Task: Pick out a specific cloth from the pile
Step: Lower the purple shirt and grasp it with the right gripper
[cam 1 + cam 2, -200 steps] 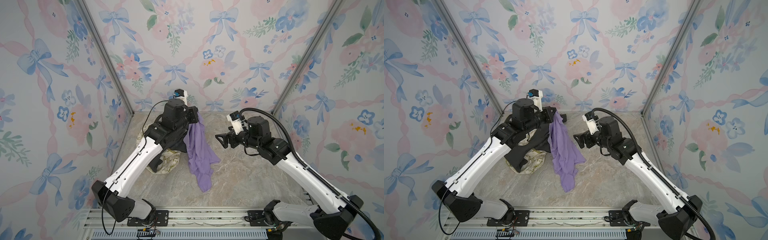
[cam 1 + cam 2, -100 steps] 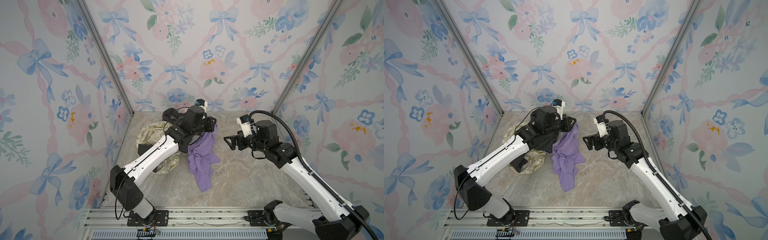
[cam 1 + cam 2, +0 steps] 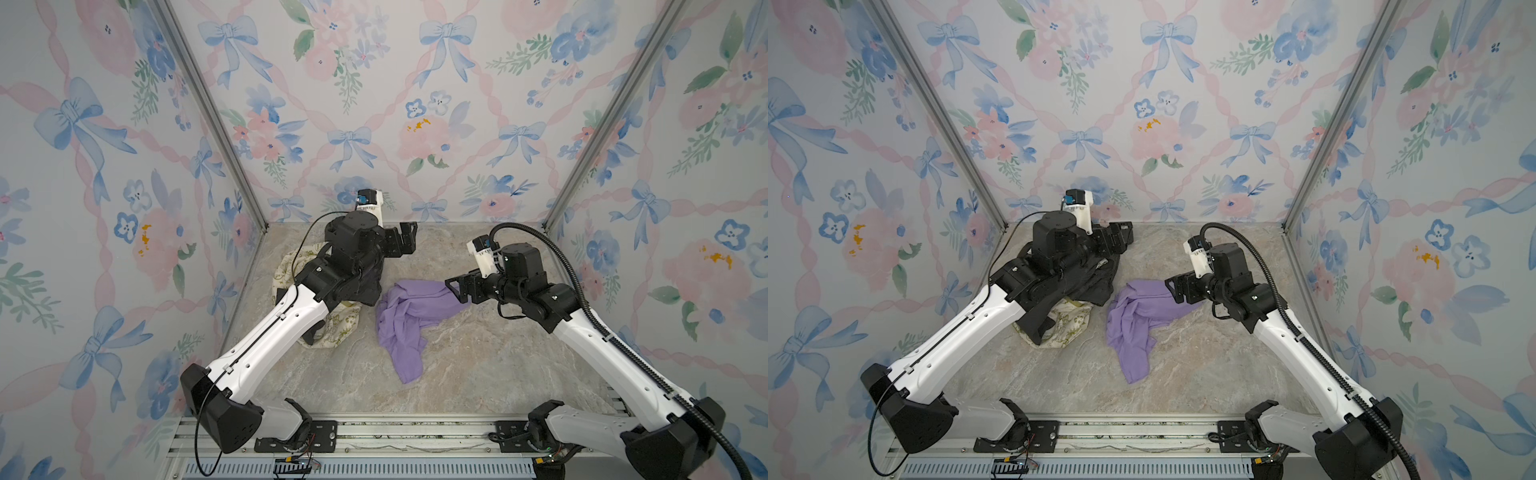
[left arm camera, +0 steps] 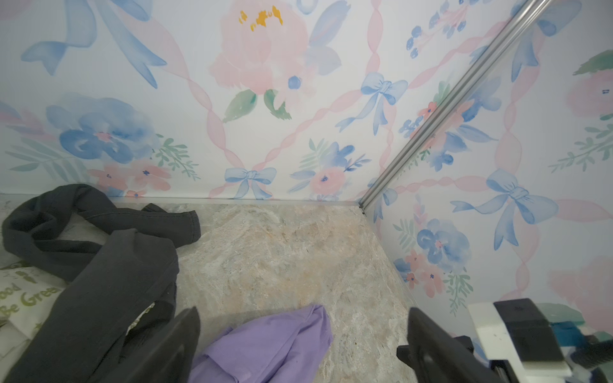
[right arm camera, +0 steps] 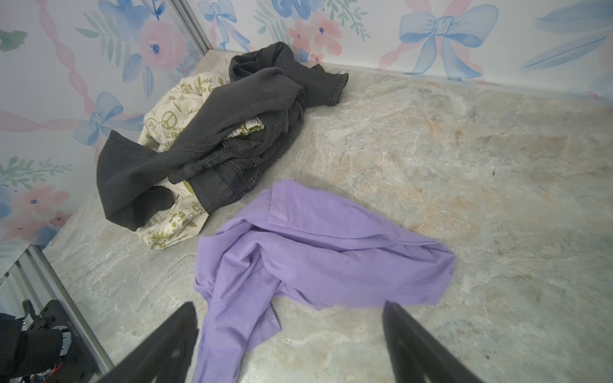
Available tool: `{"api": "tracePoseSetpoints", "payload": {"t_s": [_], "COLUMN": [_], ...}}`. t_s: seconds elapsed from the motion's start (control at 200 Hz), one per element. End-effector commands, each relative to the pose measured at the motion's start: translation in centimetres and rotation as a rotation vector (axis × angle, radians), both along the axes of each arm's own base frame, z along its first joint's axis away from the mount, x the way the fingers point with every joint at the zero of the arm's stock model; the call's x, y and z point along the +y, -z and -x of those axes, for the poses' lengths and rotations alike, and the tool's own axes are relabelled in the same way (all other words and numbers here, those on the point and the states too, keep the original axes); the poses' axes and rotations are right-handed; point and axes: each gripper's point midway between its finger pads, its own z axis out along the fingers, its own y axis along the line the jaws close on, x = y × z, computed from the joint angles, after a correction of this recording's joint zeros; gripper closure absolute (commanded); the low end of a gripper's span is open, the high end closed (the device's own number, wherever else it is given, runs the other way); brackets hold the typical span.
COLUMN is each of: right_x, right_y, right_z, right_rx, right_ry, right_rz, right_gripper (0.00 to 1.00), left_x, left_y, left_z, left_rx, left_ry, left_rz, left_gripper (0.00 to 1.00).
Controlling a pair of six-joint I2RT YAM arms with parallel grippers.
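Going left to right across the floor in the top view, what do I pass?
Cream printed cloth → dark grey garment → lavender cloth → right gripper.

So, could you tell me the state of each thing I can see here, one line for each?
purple cloth: crumpled on the table, apart from the pile, not held.
dark grey garment: bunched, draped over the cream one.
cream printed cloth: mostly covered, at the bottom of the pile.
left claw: open, empty, raised near the back wall.
right claw: open, empty, above the purple cloth's edge.
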Motion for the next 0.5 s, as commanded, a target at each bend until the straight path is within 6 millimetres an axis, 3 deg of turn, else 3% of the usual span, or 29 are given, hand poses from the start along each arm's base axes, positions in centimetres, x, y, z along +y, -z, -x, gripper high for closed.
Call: {"api": "tracePoseSetpoints", "payload": {"t_s": [0.0,0.27,0.445,0.495], "right_x": [1.2,7.7,11.1,11.5], "right_y": [2.0,7.4,9.0,10.8], "right_z": [0.0,0.2,-0.7,-1.3], "right_rx": [0.049,0.184,0.221,0.265], "right_ry": [-0.019,-0.122,-0.13,-0.112], "right_rz": [0.04,0.136,0.146,0.172], "right_gripper": [0.13,0.19,0.28,0.34], "left_x": [3.0,8.4,9.5,9.6], "left_y": [0.2,1.1,1.7,1.8], "left_z": [0.3,2.2,3.0,3.0], "left_rx": [-0.011,-0.016,-0.012,-0.008], "left_ry": [-0.103,-0.254,-0.276,-0.276], "left_rz": [0.002,0.033,0.051,0.055], "left_gripper": [0.02,0.02,0.02,0.02]}}
